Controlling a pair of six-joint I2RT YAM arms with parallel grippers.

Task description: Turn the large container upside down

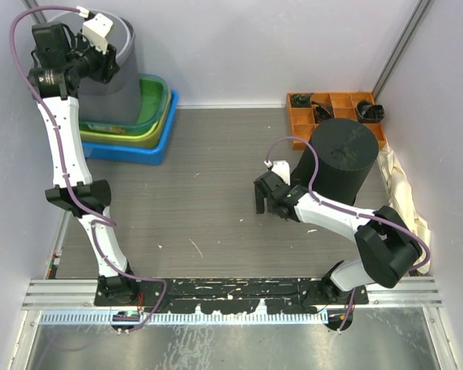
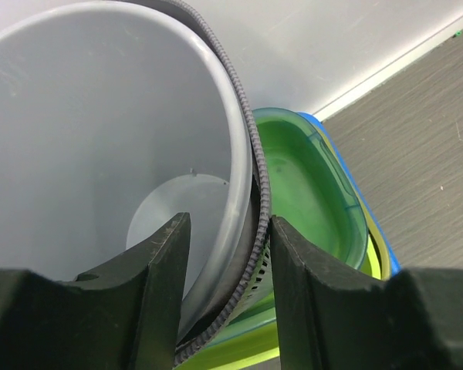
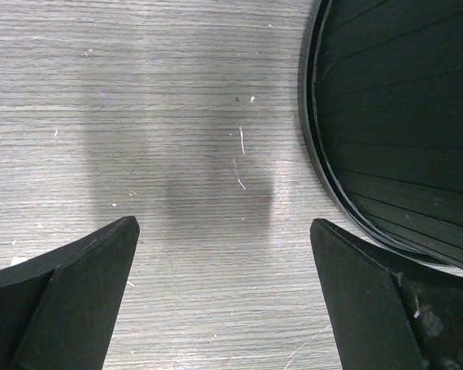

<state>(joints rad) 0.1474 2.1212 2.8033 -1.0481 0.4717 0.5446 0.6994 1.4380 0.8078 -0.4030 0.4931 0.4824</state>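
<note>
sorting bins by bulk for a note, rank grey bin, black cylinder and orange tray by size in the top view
1. grey bin and black cylinder: look alike, and the left arm covers part of the bin, so unranked
2. orange tray: smallest showing, partly behind the cylinder

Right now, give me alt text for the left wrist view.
The left arm's jaws straddle the rim of the grey bin, one inside and one outside, with the camera looking down into its empty interior. A green tub shows just right of it, with the wood-grain table beyond.
</note>
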